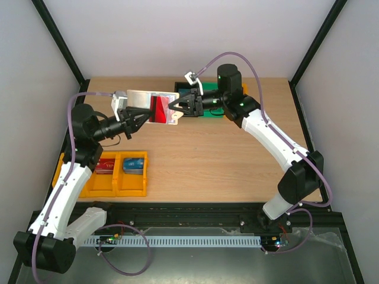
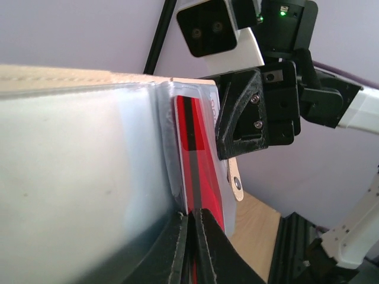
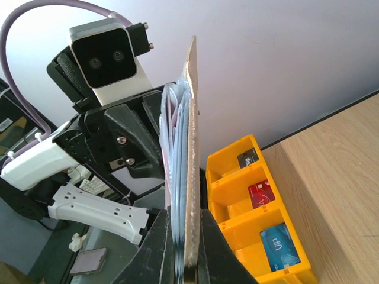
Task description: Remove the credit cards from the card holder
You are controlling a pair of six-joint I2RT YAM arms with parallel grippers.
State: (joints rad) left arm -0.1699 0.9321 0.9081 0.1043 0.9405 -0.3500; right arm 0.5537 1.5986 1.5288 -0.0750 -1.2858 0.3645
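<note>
Card holder (image 1: 142, 99) hangs open in mid-air over far-centre of table (image 1: 225, 160), red card (image 1: 160, 107) tucked inside, L gripper (image 1: 139, 119) pinched tight on the red card's edge w/ forearm reaching rightward, R gripper (image 1: 172, 106) clamped on holder's right edge, arm arched over from right, wrists facing each other.

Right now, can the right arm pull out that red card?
Probably not yet: the right gripper is shut on the card holder, cover included; it would need to regrip the red card alone.
</note>
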